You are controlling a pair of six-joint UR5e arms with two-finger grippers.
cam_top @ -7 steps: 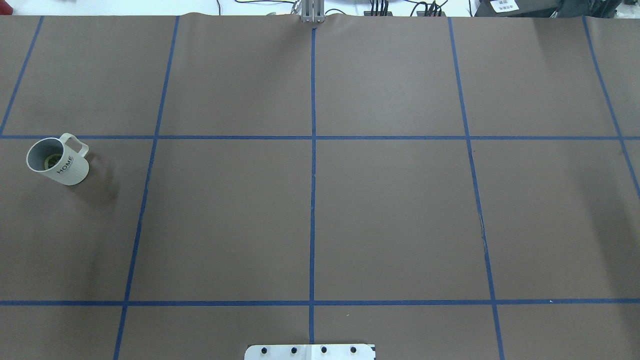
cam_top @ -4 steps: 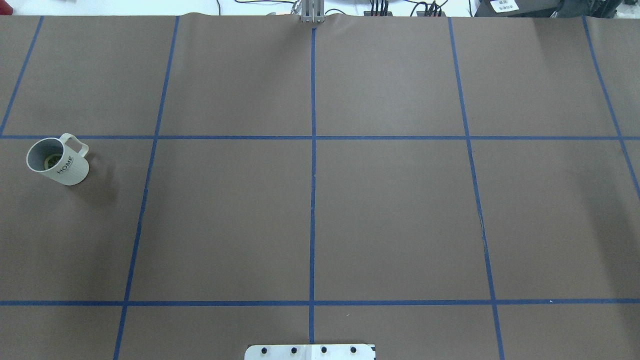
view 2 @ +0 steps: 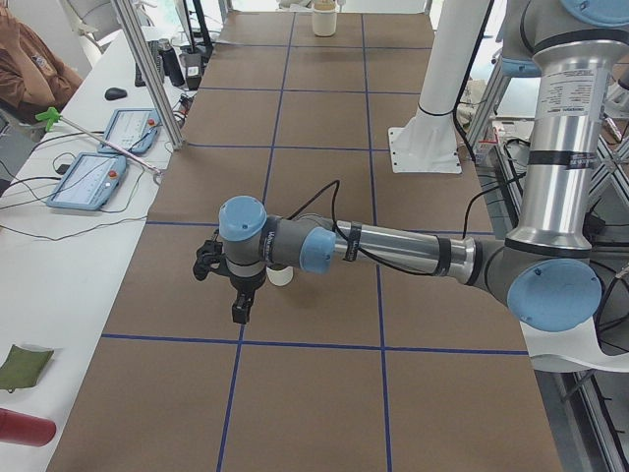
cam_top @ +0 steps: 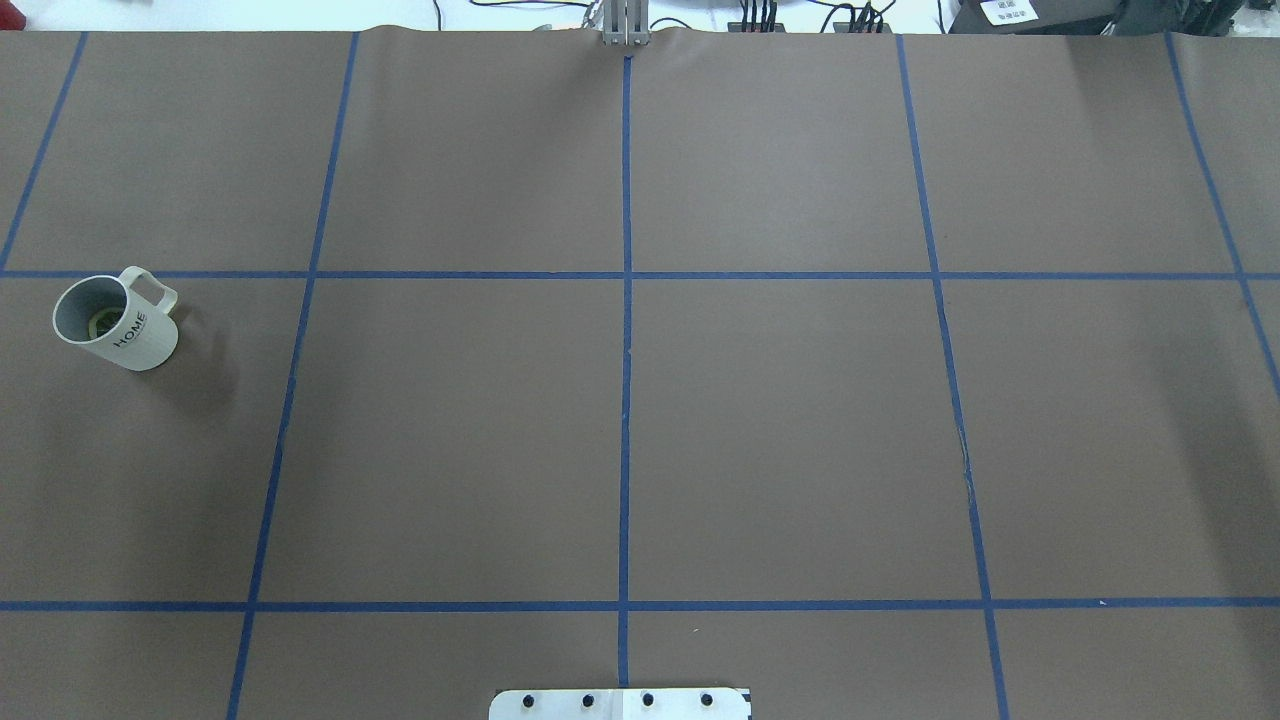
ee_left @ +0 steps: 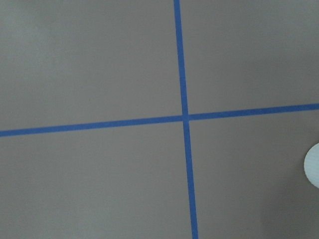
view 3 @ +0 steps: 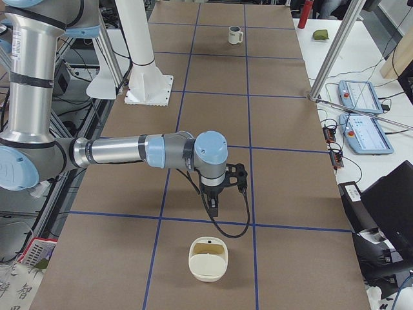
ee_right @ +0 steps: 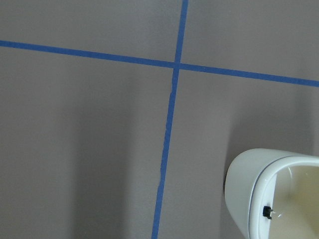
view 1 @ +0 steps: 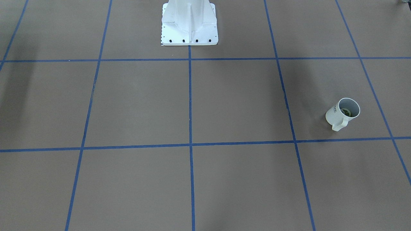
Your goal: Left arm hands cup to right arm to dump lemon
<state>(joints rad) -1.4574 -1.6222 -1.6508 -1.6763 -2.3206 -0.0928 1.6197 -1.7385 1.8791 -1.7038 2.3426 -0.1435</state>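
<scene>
The white cup (cam_top: 118, 325) lettered "HOME" stands upright at the table's far left in the overhead view, its handle toward the far side. The lemon (cam_top: 101, 323) lies inside it, also seen as lemon (view 1: 346, 112) in the cup (view 1: 341, 114) from the front. In the exterior left view the left gripper (view 2: 238, 295) hangs pointing down above the table, with the cup (view 2: 281, 276) partly hidden behind its wrist. Only the exterior right view shows the right gripper (view 3: 215, 205), which points down over bare table. I cannot tell whether either gripper is open or shut.
A cream open-topped container (view 3: 208, 259) sits near the right gripper and shows in the right wrist view as the container (ee_right: 279, 194). A white post stands at the middle of the table's edge. Control tablets (view 2: 88, 179) lie on a white side bench, where a person's sleeve (view 2: 29, 61) shows.
</scene>
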